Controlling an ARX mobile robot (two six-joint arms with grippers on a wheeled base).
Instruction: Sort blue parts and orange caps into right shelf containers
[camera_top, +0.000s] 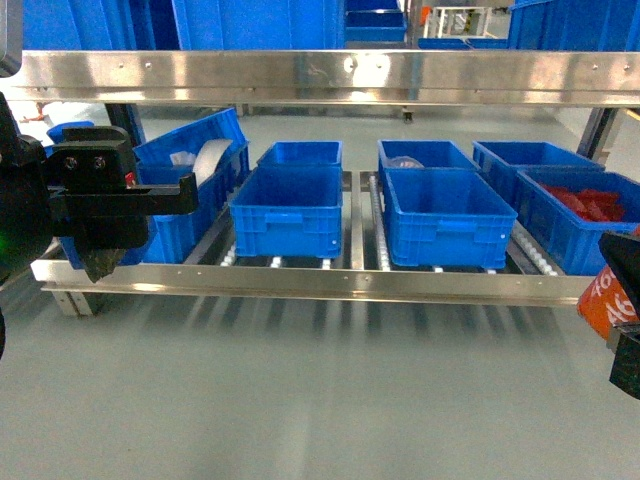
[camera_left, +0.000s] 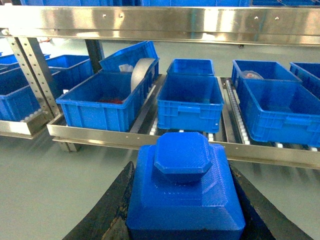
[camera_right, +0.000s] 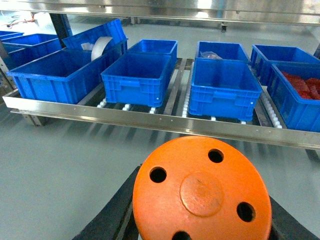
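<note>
A bright-blue stepped part (camera_left: 184, 190) sits clamped between the black jaws of my left gripper (camera_left: 185, 210). In the head view that gripper (camera_top: 110, 200) hangs at the far left in front of the low shelf, and the part is hidden there. An orange cap (camera_right: 202, 192) with small holes in its flat top is held in my right gripper (camera_right: 202, 215). It shows at the right edge of the head view as the orange cap (camera_top: 606, 296) with white print. Blue crates (camera_top: 447, 215) (camera_top: 287, 212) stand on the low shelf ahead, apart from both grippers.
The rightmost crate (camera_top: 540, 215) holds red pieces (camera_top: 590, 203). A tilted crate (camera_top: 165, 150) with a white roll (camera_top: 210, 160) leans at the left. A steel rail (camera_top: 320, 75) runs overhead and a lower rail (camera_top: 320, 283) fronts the shelf. Grey floor lies below.
</note>
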